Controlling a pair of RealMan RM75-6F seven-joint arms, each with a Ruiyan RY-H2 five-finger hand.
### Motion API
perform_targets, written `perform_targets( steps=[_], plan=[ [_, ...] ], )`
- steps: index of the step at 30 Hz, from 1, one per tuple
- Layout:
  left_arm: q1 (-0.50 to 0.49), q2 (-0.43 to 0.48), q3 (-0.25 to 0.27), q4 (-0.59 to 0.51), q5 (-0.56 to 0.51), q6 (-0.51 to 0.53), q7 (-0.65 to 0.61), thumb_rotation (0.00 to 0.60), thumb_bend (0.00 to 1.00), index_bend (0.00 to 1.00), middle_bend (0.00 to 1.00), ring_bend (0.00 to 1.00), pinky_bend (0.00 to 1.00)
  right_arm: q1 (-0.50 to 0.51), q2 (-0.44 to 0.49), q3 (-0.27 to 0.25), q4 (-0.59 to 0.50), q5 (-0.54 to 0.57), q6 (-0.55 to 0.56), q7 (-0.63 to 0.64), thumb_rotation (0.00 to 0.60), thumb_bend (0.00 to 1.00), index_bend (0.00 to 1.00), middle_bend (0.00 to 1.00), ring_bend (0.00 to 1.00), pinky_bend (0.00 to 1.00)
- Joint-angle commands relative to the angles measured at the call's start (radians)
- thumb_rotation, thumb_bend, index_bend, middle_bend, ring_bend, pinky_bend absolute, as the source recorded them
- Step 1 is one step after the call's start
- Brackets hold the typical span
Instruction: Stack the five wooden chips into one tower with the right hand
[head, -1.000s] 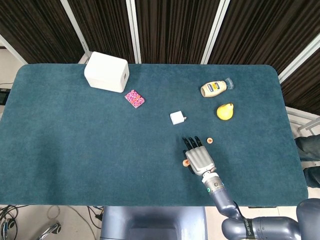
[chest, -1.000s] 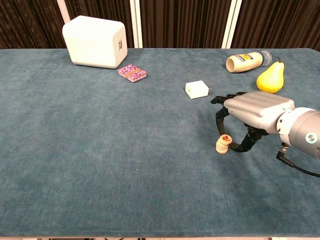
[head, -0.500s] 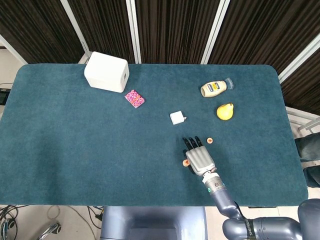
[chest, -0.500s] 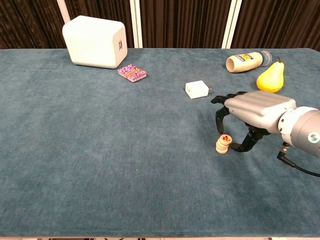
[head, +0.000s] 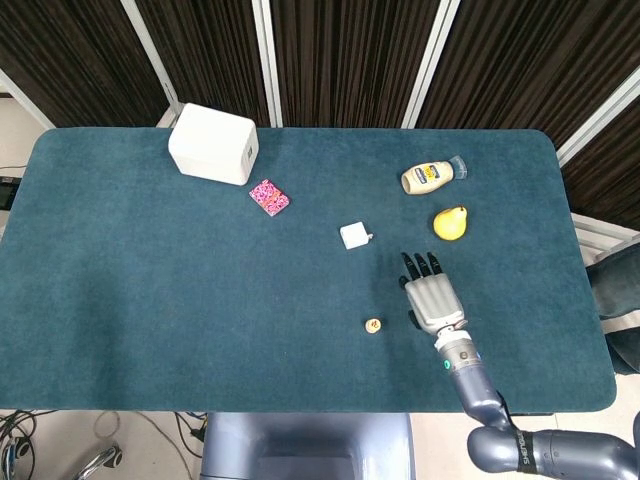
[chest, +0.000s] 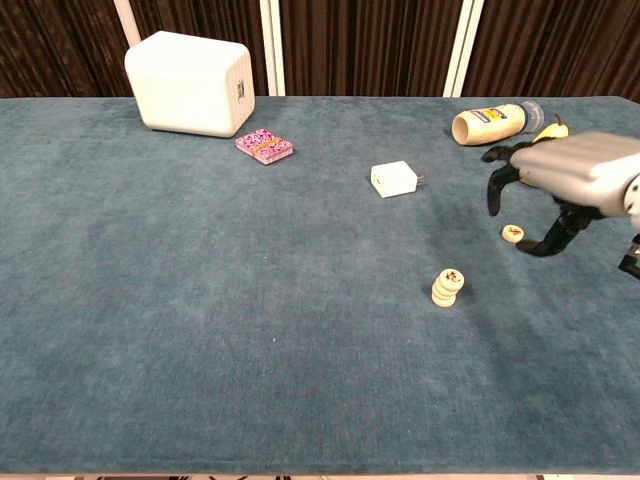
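— One second back, where was your right hand?

— Curled beside the short stack of round wooden chips (chest: 447, 288), fingers close around it. Now my right hand (chest: 560, 185) has swung off to the right and hovers arched over the lone wooden chip with the red mark (chest: 513, 233) lying flat on the blue felt surface (chest: 200, 300). My fingers (chest: 494, 192) are spread and hold nothing; whether a fingertip touches that chip, I cannot tell.

— And the stack?

— It stands alone where it stood before, slightly staggered, well apart from my hand. From above it shows as one disc (head: 373, 325), and my palm (head: 433, 300) hides the single chip.

— Any containers?

— Only a pale mayonnaise bottle with a clear cap (chest: 493, 123), tipped on its side near the far edge; its contents I cannot make out. The yellow pear (head: 450, 222) sits just beside it, mostly hidden behind my hand in the chest view. The white rounded box (chest: 190, 83), pink patterned card pack (chest: 264, 146) and small white charger cube (chest: 395, 179) have not moved.
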Motion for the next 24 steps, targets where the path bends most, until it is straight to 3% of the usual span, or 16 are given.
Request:
perform_targets(
  steps=[1, 14, 24],
  plan=[
    [0.000, -0.003, 0.002, -0.003, 0.004, 0.005, 0.006, 0.600, 0.09, 0.00, 0.00, 0.00, 0.07, 0.003, 0.005, 0.014, 0.063, -0.005, -0.038, 0.042, 0.600, 0.39, 0.37, 0.00, 0.00, 0.00],
    [0.002, -0.005, -0.003, -0.004, -0.006, 0.013, 0.019, 0.600, 0.09, 0.00, 0.00, 0.00, 0.07, 0.051, -0.116, 0.071, 0.373, 0.027, -0.178, 0.167, 0.600, 0.39, 0.37, 0.00, 0.00, 0.00],
    [0.001, -0.007, -0.002, -0.004, -0.008, 0.012, 0.029, 0.600, 0.09, 0.00, 0.00, 0.00, 0.07, 0.049, -0.159, 0.057, 0.468, 0.029, -0.214, 0.185, 0.600, 0.39, 0.37, 0.00, 0.00, 0.00]
  ],
)
